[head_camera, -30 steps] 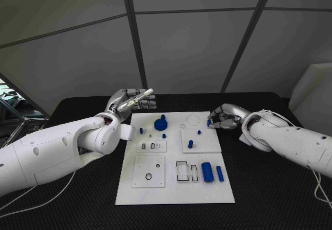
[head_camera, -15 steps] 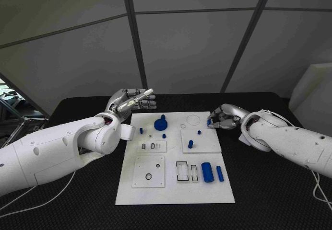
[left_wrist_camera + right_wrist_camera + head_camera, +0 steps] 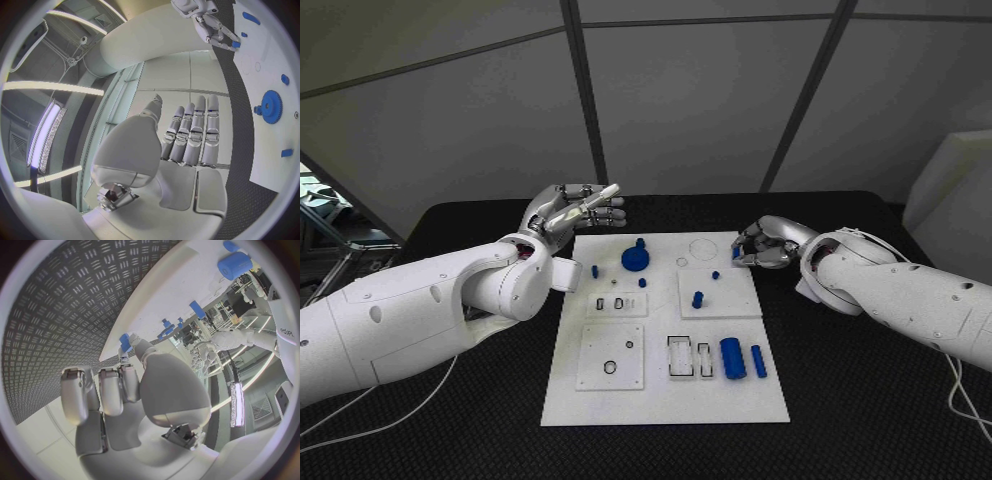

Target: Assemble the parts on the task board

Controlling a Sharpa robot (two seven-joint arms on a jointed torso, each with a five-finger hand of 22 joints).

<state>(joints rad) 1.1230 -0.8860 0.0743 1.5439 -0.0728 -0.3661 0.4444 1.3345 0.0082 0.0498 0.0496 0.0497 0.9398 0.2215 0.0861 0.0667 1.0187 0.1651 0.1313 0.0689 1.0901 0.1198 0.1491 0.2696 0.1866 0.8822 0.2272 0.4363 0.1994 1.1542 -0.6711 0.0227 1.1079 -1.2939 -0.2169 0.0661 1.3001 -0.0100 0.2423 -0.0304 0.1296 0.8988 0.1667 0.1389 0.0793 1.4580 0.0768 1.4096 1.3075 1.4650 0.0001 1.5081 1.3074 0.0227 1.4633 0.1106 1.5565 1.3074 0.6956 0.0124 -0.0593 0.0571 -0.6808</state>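
The white task board [image 3: 668, 395] lies in the middle of the black table. On it stand a blue gear [image 3: 635, 259], a few small blue pegs [image 3: 697, 299] and two blue cylinders [image 3: 733, 359]. My right hand [image 3: 766, 242] hovers at the board's far right corner and pinches a small blue part [image 3: 125, 342] between thumb and finger. The left wrist view shows the same part [image 3: 236, 44] at those fingertips. My left hand [image 3: 574, 210] is raised beyond the board's far left corner. Its fingers [image 3: 190, 132] are stretched out straight and hold nothing.
White inset plates with slots and rings [image 3: 612, 357] sit on the board's near half, with a clear rectangular frame [image 3: 679, 357] beside the cylinders. Black matting [image 3: 877, 400] surrounds the board on all sides. Grey wall panels stand behind the table.
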